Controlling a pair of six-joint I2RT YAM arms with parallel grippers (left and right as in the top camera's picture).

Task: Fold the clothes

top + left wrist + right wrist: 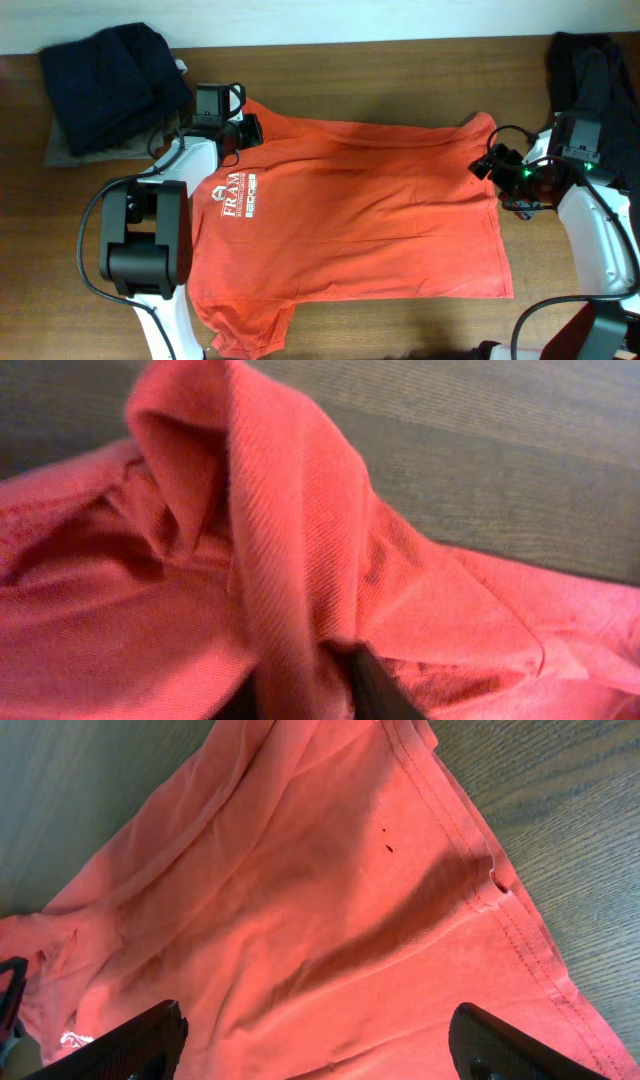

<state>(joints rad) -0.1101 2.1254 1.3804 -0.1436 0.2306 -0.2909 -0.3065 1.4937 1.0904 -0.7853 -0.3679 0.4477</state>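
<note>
The left gripper [310,695] pinches a raised ridge of the red-orange T-shirt [300,540] — likely to lift it for folding — while the right gripper [320,1055] (spread wide) hovers above the hem [505,910].

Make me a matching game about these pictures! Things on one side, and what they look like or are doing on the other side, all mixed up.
Things:
1. T-shirt
2. dark pile
3. left gripper
4. right gripper

Clues:
A. wide open
B. red-orange, spread out
C. pinching a fold of cloth
D. heaped at the top left of the overhead view

Pairs: 1-B, 2-D, 3-C, 4-A
</note>
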